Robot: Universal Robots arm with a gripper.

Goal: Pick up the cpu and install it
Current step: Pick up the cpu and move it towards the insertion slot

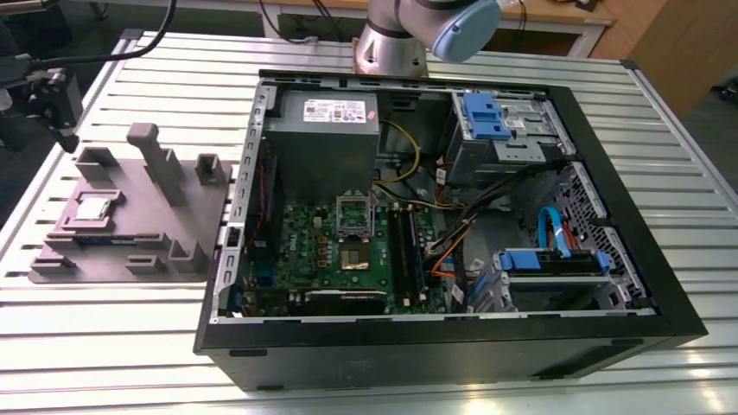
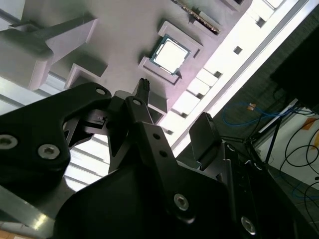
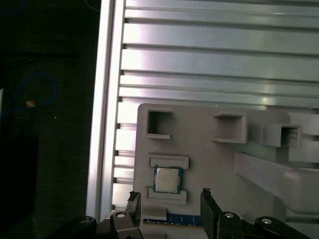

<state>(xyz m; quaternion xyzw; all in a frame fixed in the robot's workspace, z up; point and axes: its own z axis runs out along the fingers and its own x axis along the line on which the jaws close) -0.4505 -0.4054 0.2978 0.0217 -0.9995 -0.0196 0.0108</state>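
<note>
On your slatted metal table [image 1: 104, 346], the cpu [image 3: 167, 179] lies flat in its pocket on the grey holder block [image 3: 214, 164], your gripper [image 3: 169, 194] hovering over it, fingers apart and empty, the open computer case [image 1: 461, 354] beside the block on the exterior view's right.

Slotted aluminium table [image 1: 116, 346] spans most of the exterior view, ribs catching bright reflected light. Wooden furniture [image 1: 658, 35] sits at upper right of that frame. Dark floor [image 3: 45, 149] lies beside the table edge in both wrist views, with loose cables [image 2: 299, 144] on it.
</note>
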